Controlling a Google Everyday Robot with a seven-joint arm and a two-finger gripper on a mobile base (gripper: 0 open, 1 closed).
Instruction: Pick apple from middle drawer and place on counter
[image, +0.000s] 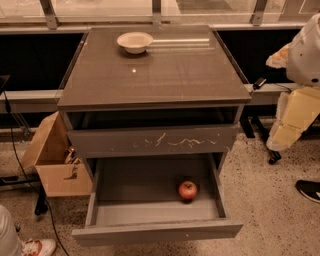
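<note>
The red apple (188, 190) lies on the smooth grey floor of the open middle drawer (135, 190), right of centre and towards the front. The drawer is pulled out towards me, and its plain front (157, 231) is at the bottom of the view. The glossy grey-brown counter (165, 75) tops the cabinet above it. My gripper is in view. The white and cream arm (295, 110) shows at the right edge, level with the cabinet and apart from the drawer.
A pale shallow bowl (135, 42) sits at the counter's back left. A closed drawer front with white scratches (155, 141) is above the open drawer. An open cardboard box (55, 160) stands left of the cabinet. A dark shoe (307, 190) is at the right, and a white shoe (37, 246) is at the bottom left.
</note>
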